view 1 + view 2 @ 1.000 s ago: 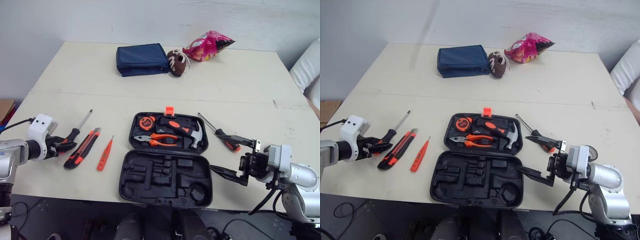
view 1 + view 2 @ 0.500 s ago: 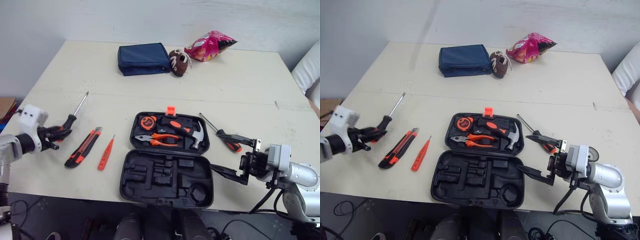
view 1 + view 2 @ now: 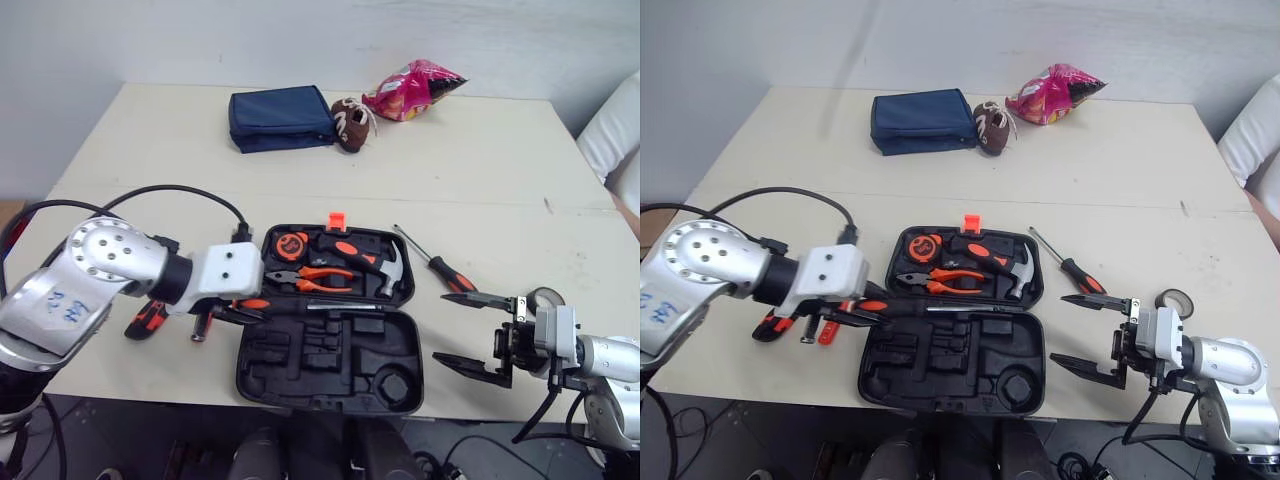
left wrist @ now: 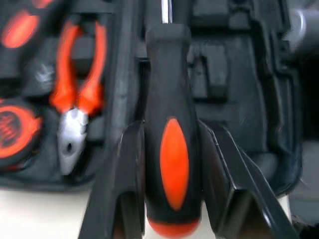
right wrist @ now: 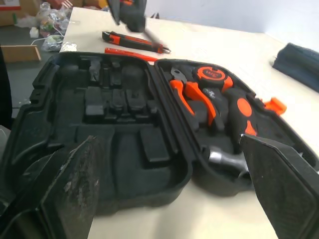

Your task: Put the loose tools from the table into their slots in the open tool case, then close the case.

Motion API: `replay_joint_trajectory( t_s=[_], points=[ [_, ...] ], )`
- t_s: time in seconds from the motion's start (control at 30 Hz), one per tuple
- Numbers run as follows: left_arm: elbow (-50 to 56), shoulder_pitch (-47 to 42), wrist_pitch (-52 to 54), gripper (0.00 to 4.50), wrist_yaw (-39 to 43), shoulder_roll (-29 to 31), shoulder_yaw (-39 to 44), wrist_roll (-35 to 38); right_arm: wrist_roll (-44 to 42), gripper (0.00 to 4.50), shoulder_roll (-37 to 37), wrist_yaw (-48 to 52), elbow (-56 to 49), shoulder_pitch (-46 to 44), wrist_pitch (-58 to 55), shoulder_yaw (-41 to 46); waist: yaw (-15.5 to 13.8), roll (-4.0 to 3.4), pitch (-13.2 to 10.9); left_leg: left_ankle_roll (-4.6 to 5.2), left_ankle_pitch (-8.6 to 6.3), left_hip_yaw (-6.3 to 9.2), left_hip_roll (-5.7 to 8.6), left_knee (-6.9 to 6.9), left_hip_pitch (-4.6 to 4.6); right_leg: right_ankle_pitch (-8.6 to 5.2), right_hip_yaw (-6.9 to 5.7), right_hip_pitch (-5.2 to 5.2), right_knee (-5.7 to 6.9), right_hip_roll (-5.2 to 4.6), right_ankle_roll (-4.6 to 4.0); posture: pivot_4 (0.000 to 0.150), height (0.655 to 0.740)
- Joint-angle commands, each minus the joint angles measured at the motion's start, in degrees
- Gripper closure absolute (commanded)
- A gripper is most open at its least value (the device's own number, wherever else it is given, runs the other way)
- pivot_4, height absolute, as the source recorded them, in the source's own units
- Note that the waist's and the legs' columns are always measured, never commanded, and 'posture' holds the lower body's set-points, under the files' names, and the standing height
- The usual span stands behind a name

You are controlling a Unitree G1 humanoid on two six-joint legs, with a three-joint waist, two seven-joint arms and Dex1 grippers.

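A cream table (image 3: 150, 150) with a faint seam across its middle stood against a plain white wall (image 3: 300, 40), with something white and padded (image 3: 612, 135) at its right edge. Along the far side lay a navy fabric pouch (image 3: 280, 118), flat and rectangular, a small brown shoe (image 3: 349, 110) with white lacing touching its right end, and just beyond that a crinkled pink snack bag (image 3: 412, 88). Near the front edge the tool case (image 3: 250, 370) lay open: black moulded plastic with rounded corners and an orange latch (image 3: 338, 219) on its far rim. The far half held an orange-and-black tape measure (image 3: 294, 245), pliers (image 3: 310, 277) with orange grips, and a hammer (image 3: 375, 262) with a bright steel head. The near half showed only empty shaped recesses. The left gripper (image 3: 238, 312) hung at the case's left side, its fingers pinching the glossy black-and-orange handle of a screwdriver (image 4: 172, 164) whose thin metal shaft reached across the middle of the case, along the line between the two halves. A second screwdriver (image 3: 445, 270) lay loose on the table just right of the case. A utility knife (image 5: 130, 40) and a slim orange tester pen (image 5: 129, 54) lay left of the case, partly behind the left arm. The right gripper (image 3: 442, 327) hovered right of the case, its fingers spread wide — nothing between them.
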State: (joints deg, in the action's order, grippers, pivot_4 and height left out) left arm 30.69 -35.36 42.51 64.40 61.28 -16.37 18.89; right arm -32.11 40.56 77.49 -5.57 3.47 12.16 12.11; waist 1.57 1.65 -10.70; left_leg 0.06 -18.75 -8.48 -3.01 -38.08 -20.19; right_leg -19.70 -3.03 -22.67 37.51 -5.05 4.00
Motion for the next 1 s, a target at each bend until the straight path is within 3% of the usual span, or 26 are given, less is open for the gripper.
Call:
replay_joint_trajectory(
  t_s=[0.03,0.2,0.47,1.0],
  points=[
    [-0.08,-2.58,3.01,3.71,-1.82,-1.75,-5.98,-5.65,-1.11,0.0,0.81,-2.02,-4.87,0.33,-1.55,1.32,-0.06,0.0,0.0,0.0,0.0,0.01,-0.02,-0.03,-0.01,0.0,0.03,0.0,0.0,0.04,0.0,0.15,0.74],
    [-0.71,-4.36,5.52,3.71,-2.46,-5.63,-9.67,-7.97,-1.07,0.0,0.95,-4.94,-8.81,1.34,-3.87,1.78,-0.26,0.0,0.0,-0.03,-0.02,0.03,-0.14,-0.04,-0.07,0.0,0.13,-0.01,-0.06,0.2,0.0,0.15,0.74],
    [-2.75,-5.73,5.67,3.71,-0.77,-6.52,-13.12,-11.75,-0.55,0.0,0.4,-6.1,-8.68,0.73,-3.28,1.24,-0.19,0.0,0.0,-0.07,-0.03,0.03,-0.32,-0.16,-0.08,0.0,0.19,-0.01,-0.05,0.4,-0.01,0.15,0.74],
    [-2.97,-6.3,7.45,3.71,-2.99,-10.67,-14.35,-15.68,-0.53,0.0,-0.05,-5.04,-7.7,2.93,-0.89,1.44,-0.3,0.0,0.0,-0.09,-0.04,0.02,-0.35,-0.19,-0.07,-0.01,0.21,0.0,-0.02,0.41,-0.02,0.15,0.74]
  ],
)
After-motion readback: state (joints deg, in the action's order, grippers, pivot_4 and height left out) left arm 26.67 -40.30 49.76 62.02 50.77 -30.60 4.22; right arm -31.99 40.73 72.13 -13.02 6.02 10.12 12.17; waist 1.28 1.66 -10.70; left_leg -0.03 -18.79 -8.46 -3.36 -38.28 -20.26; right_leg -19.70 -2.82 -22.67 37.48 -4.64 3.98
